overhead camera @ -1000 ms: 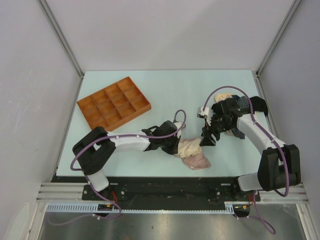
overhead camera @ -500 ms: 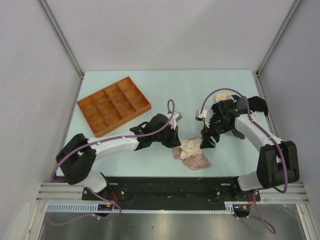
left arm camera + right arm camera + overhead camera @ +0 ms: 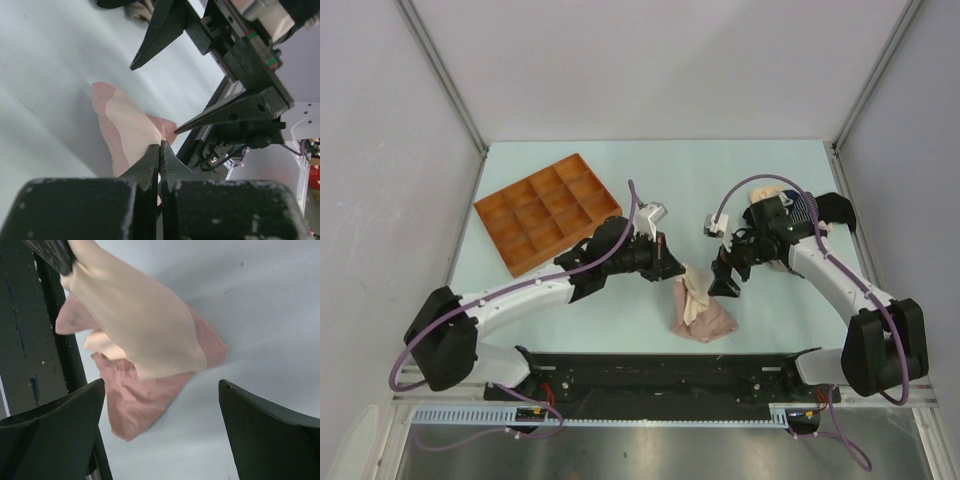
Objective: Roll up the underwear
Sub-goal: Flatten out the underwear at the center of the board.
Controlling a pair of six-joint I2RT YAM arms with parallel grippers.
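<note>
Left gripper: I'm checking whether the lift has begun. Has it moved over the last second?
Yes. The left gripper, shut on the pink underwear, has moved almost straight up, away from the table top.

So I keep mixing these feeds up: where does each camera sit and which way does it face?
Top external: above and behind the bases, looking down at the table; left arm and right arm show.
Left wrist: on the left arm, looking along the shut left fingers pinching the pink-beige underwear.
Right wrist: on the right arm, looking down between the open right fingers at that underwear.
Shared: all show the underwear.
</note>
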